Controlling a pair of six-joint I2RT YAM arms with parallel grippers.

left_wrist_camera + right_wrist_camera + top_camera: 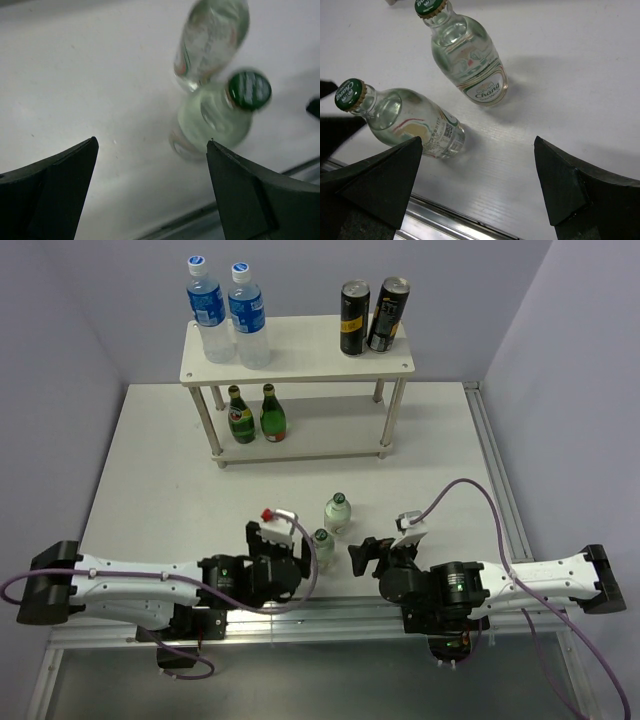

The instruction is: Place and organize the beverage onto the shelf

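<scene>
The cream-white shelf stands at the back. Two clear plastic bottles with blue labels stand on its top board at the left. Two dark green glass bottles stand on the lower board. Two clear glass bottles with green caps stand on the table: the far one and the near one. My left gripper is open and empty, with the near bottle just past its right fingertip. My right gripper is open and empty, to the right of both bottles.
Two dark cans stand on the shelf's top board at the right. A metal rail runs along the table's near edge below both grippers. Grey walls close in the back and sides.
</scene>
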